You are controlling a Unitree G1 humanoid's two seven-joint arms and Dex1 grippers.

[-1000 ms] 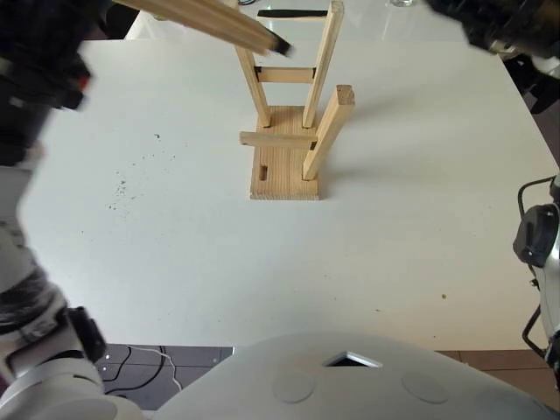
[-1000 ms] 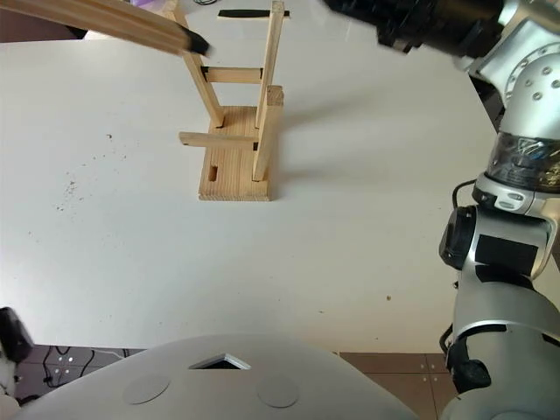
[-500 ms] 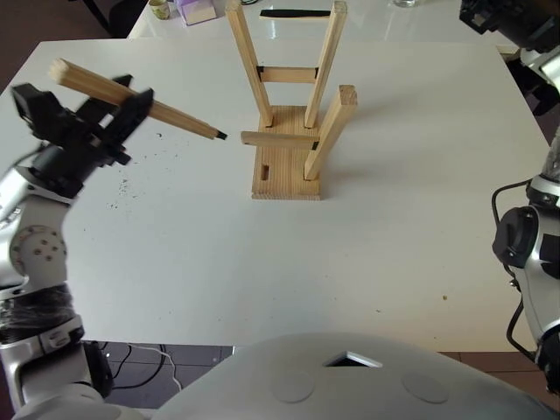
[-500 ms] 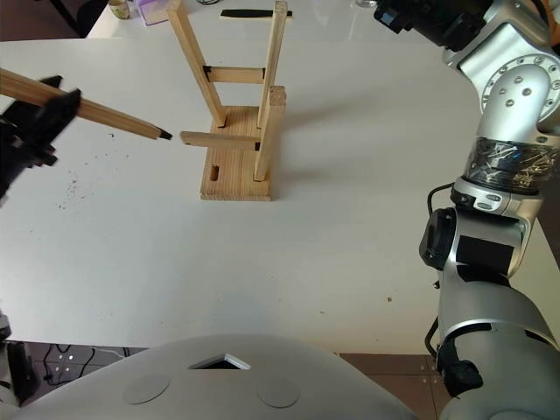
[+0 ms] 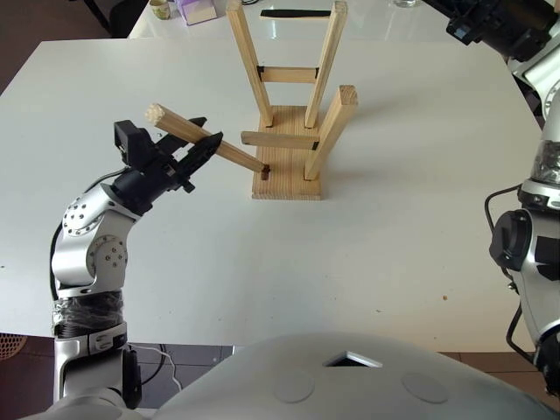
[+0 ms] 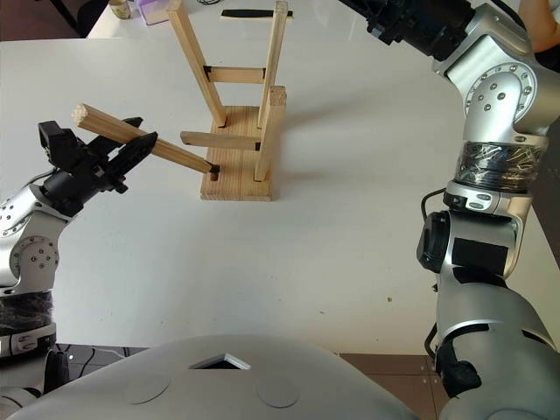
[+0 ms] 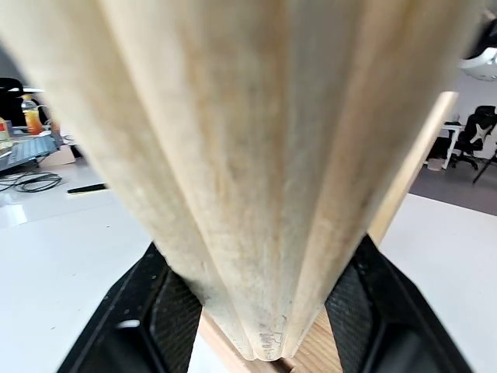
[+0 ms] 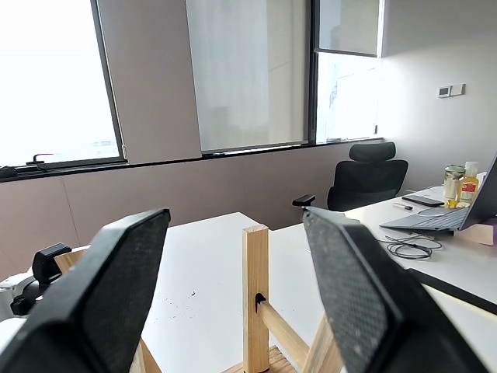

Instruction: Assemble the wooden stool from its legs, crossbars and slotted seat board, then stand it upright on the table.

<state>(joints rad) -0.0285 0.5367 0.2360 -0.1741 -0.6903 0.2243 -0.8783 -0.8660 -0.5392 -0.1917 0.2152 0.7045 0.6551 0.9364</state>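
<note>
Pale wooden square leg [image 5: 210,140] clamped in left gripper [image 5: 197,150], at 9 o'clock of flat slotted wooden seat board [image 5: 289,166] on white table [image 5: 367,245]. Leg slants, dark tip at near-left slot [image 5: 264,172].

Advice: pin tip in slot, swing leg upright, catch free end of short wooden crossbar [image 5: 262,138].

Tip seated or merely touching: unclear.

Right gripper [image 8: 235,233] at 1 o'clock, spread wide, empty.

Lower left, the left arm [image 5: 87,254] is silver-grey with screw-dotted round joints and a black-wrapped band [image 5: 86,308]; the right arm [image 6: 494,114], at right, matches, with a looping black cable [image 6: 430,203]. The right gripper [image 8: 237,256] has black, textured pads [image 8: 349,303].
</note>
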